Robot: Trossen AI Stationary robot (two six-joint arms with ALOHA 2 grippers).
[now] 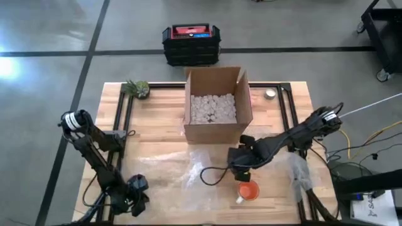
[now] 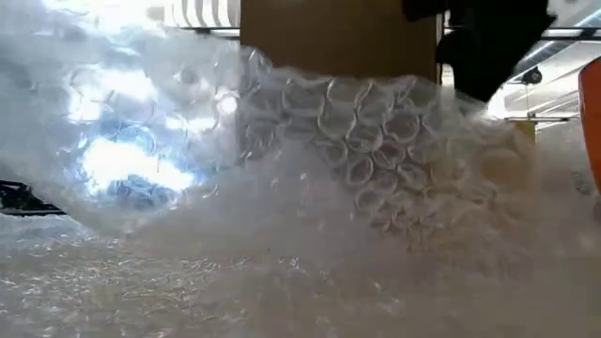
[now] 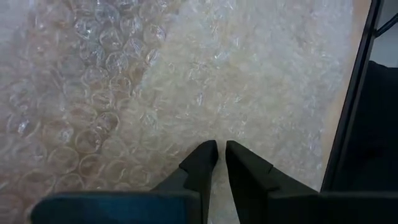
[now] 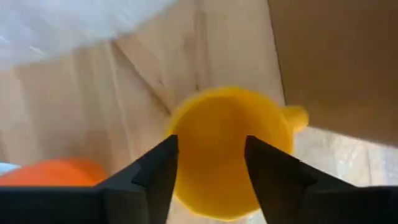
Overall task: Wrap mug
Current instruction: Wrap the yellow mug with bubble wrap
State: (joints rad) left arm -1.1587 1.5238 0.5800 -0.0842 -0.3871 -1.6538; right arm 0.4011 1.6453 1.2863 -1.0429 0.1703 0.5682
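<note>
A clear sheet of bubble wrap (image 1: 179, 166) lies spread on the wooden table in front of the box. An orange mug (image 1: 249, 191) stands near the front edge, right of the sheet. A yellow mug (image 4: 217, 130) with its handle (image 4: 297, 117) toward the box lies under my right gripper (image 4: 211, 155), which is open, its fingers in front of the mug's round face. In the high view that gripper (image 1: 242, 160) hides the yellow mug. My left gripper (image 3: 221, 149) is shut over the bubble wrap (image 3: 124, 93), at the sheet's near left part (image 1: 137, 188). My left gripper points its shut fingertips down at the bubble wrap near the sheet's left edge; I cannot tell whether they touch it or have any of it between them. My right gripper comes at the yellow mug from above; I cannot tell whether its fingers (image 4: 163, 163) touch it.
An open cardboard box (image 1: 217, 103) with white packing fill stands at the table's middle back. A small plant (image 1: 137, 88) is at the back left and a roll of wrap (image 1: 298, 172) at the right. A black crate (image 1: 191, 41) sits on the floor beyond.
</note>
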